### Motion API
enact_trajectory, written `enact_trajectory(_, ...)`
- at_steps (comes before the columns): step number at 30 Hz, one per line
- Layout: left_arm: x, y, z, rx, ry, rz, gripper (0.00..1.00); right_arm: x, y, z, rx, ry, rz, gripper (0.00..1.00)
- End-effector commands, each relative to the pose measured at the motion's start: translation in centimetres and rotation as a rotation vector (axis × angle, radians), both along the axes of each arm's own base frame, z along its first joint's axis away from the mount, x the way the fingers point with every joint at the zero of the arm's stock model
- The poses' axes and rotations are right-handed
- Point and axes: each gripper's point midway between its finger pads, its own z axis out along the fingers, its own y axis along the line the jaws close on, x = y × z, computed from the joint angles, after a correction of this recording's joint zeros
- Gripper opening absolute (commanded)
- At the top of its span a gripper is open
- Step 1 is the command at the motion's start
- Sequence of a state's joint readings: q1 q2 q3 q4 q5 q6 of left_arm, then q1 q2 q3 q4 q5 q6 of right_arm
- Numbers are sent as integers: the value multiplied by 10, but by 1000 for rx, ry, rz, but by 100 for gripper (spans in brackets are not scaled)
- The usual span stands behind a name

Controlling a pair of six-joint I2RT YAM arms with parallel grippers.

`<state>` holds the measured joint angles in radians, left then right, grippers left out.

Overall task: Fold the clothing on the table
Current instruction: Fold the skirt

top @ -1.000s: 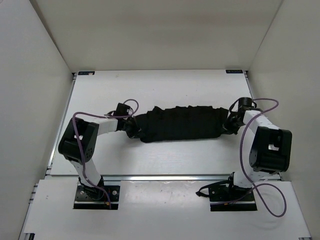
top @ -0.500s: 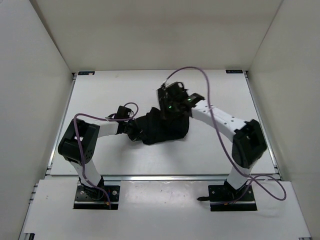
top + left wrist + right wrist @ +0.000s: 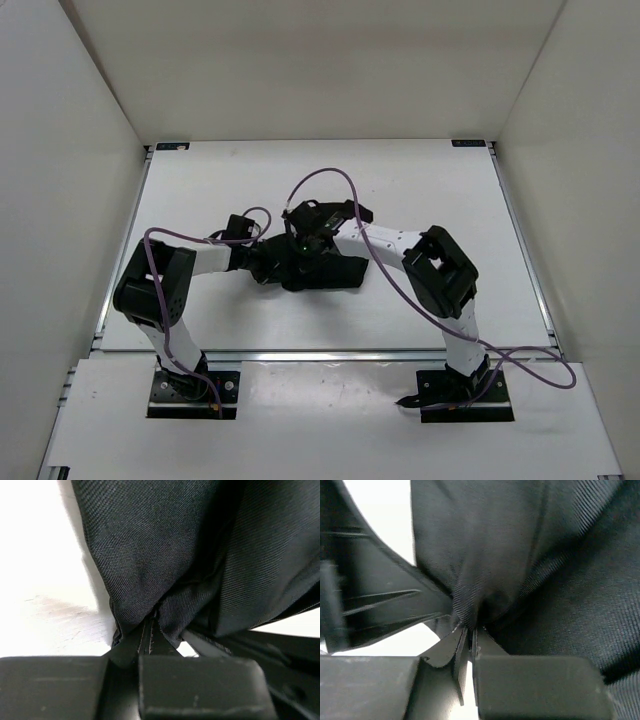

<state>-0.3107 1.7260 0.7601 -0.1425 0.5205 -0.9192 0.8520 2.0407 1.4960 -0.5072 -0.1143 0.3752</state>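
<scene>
Overhead, the clothing (image 3: 322,270) is seen bunched into a short dark heap left of centre on the white worktop (image 3: 200,190). It is held between the left gripper (image 3: 262,262) and the right gripper (image 3: 300,245), which are set close together, with the right arm reached across. The step is judged to be the half-fold: one end laid over the other. Next, the top layer needs to be set flat with edges matched, and only then released.

At the left wrist, the left gripper (image 3: 151,637) is seen clamped on a gathered tuck of the clothing (image 3: 165,545). Black twill weave is shown, soft and creased, draped in two lobes. Bare worktop (image 3: 40,580) is visible beside it.

At the right wrist, the right gripper (image 3: 468,640) is likewise pinched tight on a fold of the clothing (image 3: 530,560). The fabric is puckered at the pinch and hangs loose above it. A patch of worktop (image 3: 380,510) shows at upper left.
</scene>
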Motion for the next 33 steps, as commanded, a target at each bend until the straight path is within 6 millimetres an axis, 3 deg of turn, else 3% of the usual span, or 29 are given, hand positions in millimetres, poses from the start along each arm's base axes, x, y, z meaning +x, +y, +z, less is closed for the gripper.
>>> enact_trajectory(1,-23,23,-28,113,81,-7,3,4,33,40,99,-112,69,0)
enact_trajectory(3,-22,22,-27,104,64,-10,3,6,39,54,119,-146,91,0)
enact_trajectory(5,-23,19,-24,90,65,-14,4,3,43,56,116,-153,101,0)
enact_trajectory(9,-24,22,-27,112,67,-18,8,4,45,46,97,-100,141,0)
enact_trajectory(10,-27,22,-27,102,71,-23,12,4,46,45,89,-100,139,0)
enact_trajectory(12,-26,23,-24,70,69,-6,30,-1,41,39,45,-79,145,4)
enact_trajectory(14,-23,27,-21,65,51,10,36,-3,39,36,28,-56,149,13)
enact_trajectory(18,-20,33,-9,16,43,60,41,-8,30,28,-16,-38,150,20)
enact_trajectory(24,-6,48,23,-101,-50,185,45,-18,19,73,-36,-119,114,32)
enact_trajectory(27,4,49,48,-183,-129,254,49,-36,1,104,-54,-174,95,42)
enact_trajectory(28,4,51,48,-184,-131,263,51,-41,2,112,-49,-196,96,44)
enact_trajectory(30,5,48,52,-198,-143,269,55,-48,-18,123,-61,-195,60,48)
enact_trajectory(33,1,40,49,-217,-126,256,56,-41,-44,126,-57,-212,1,52)
